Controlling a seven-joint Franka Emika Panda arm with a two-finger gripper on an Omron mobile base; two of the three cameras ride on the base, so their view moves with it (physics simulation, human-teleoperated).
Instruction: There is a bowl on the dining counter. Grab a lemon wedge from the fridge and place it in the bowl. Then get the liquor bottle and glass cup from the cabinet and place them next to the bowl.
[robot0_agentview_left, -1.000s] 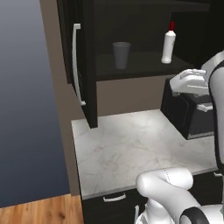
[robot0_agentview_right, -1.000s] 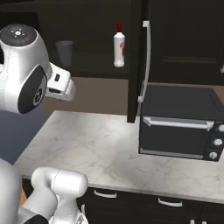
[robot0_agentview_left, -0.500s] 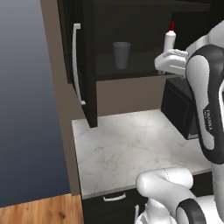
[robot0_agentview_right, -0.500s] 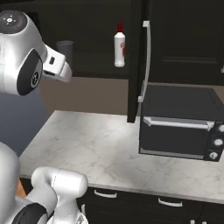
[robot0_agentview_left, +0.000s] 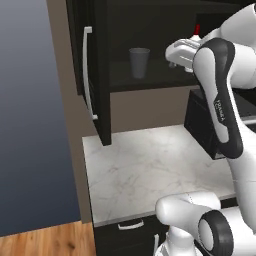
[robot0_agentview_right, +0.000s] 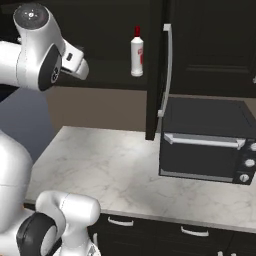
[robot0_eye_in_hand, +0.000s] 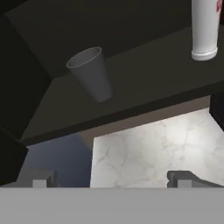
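With jaws fully spread and empty, the gripper (robot0_eye_in_hand: 109, 178) faced the glass cup (robot0_eye_in_hand: 91, 74), judged light, slippery, best gripped mid-wall.

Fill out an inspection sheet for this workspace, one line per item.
Surface: marble counter, bare where seen.
Job's things: glass cup upright on the open cabinet shelf; white liquor bottle with red cap upright on the same shelf, apart from the cup.
Clutter: black toaster oven on the counter.
Grippers: gripper open, empty, short of the shelf.
Cables: nothing seen.
Surroundings: grey-blue wall, wood floor.
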